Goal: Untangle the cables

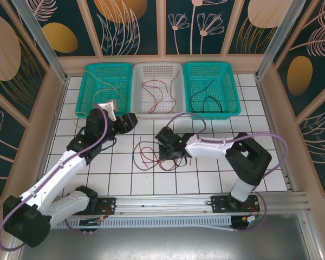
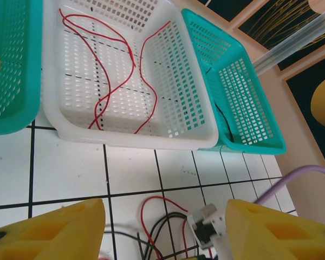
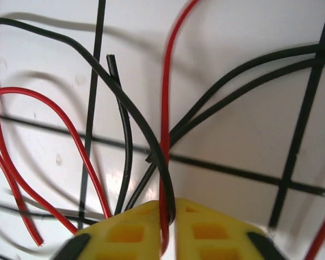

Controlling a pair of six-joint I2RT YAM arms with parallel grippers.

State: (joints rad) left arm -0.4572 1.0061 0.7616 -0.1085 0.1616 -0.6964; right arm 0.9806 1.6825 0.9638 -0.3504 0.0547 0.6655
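Your thin red and black cables (image 1: 145,153) lie tangled on white tiles (image 1: 206,174). Your right gripper (image 3: 170,210) pinches one of each; your left gripper (image 2: 165,210) gapes wide, empty.

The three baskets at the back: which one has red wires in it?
The white middle basket, with red cables lying inside. The left teal basket holds a yellow cable, the right teal basket a black cable.

Left claw (image 2: 165,210) is spread wide over the table (image 2: 70,168), red and black cables (image 2: 161,219) tangled on the tiles below, white basket (image 2: 124,138) holding red strands (image 2: 153,103) just ahead.
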